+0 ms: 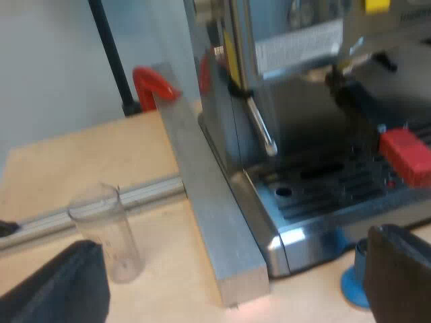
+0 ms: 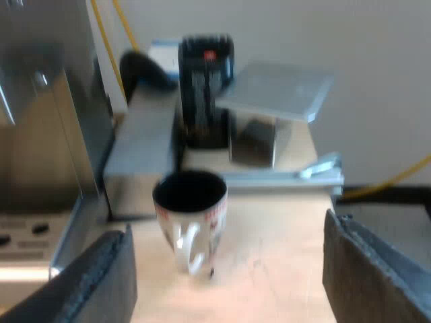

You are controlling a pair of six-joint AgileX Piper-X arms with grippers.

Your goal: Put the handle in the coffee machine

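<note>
**Handle at the machine's front, both pincers holding nothing**

The left pincer [image 1: 229,286] has its fingers [image 1: 57,286] spread wide, and nothing is gripped between them; ahead of it stands the machine [image 1: 296,60]. The handle [image 1: 404,156] is at the machine's front, above the drip tray [image 1: 323,192]; its red end is turned toward the pincer and its dark part goes up under the brew head; if it is fully locked there, I cannot tell. A glass [image 1: 108,232] stands upright on the table [image 1: 74,168] just ahead of one finger, apart from it; a blue tamper [image 1: 351,286] is just beside the other finger, near the machine's corner. A metal bar [image 1: 209,215] lies on the table between the glass and the machine, close along the machine's side; a red clamp [image 1: 153,84] is at its far end.

The right pincer [image 2: 225,269] has its fingers [image 2: 101,282] wide apart too, gripping nothing; a mug [image 2: 190,215] stands upright on the table just ahead of it, its ear turned toward the pincer; the machine's side rises beyond one finger. Farther off, behind the mug, are a black box [image 2: 205,87] and a grey plate [image 2: 276,91].
</note>
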